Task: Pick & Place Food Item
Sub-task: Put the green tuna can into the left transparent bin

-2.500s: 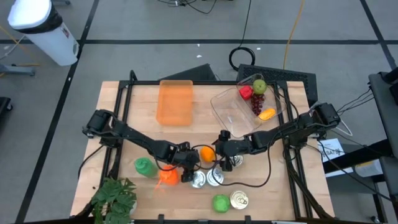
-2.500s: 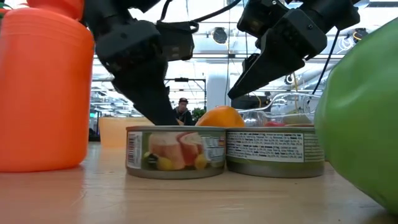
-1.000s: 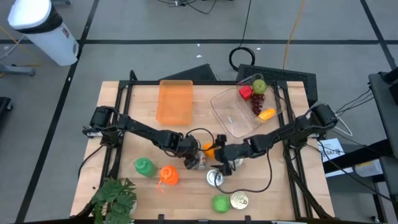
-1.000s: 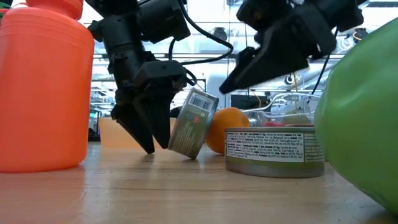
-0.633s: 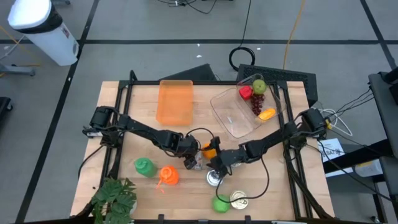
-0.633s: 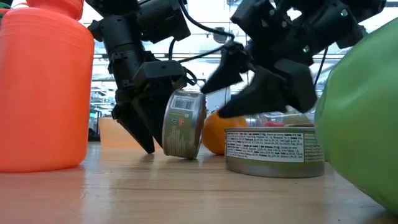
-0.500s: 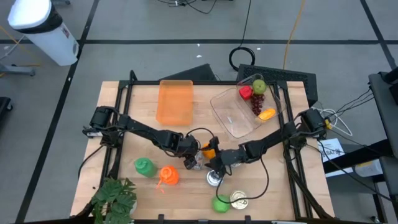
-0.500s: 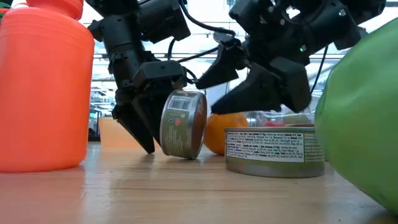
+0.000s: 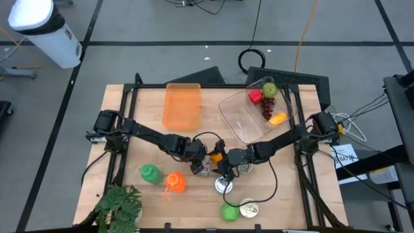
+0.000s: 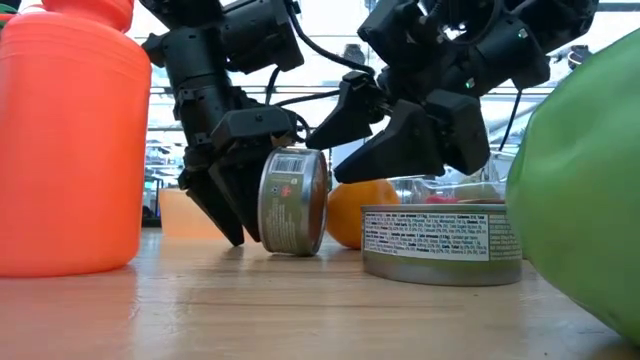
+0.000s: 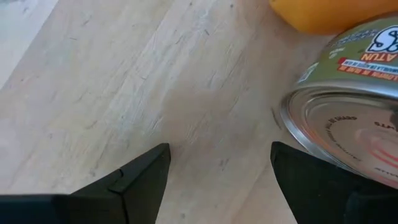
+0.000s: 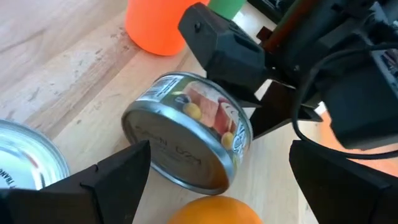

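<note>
Pick step: the left gripper (image 10: pixel 232 215) stands wide beside the tipped silver food tin (image 10: pixel 293 201); the right gripper (image 12: pixel 211 180) — wide, at the tin's 3 o'clock — must close on it

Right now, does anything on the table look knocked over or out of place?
Yes. One food can stands on its edge beside the orange, next to the open left claw, while the other can nearby sits flat. The open right claw hovers just above it.
</note>
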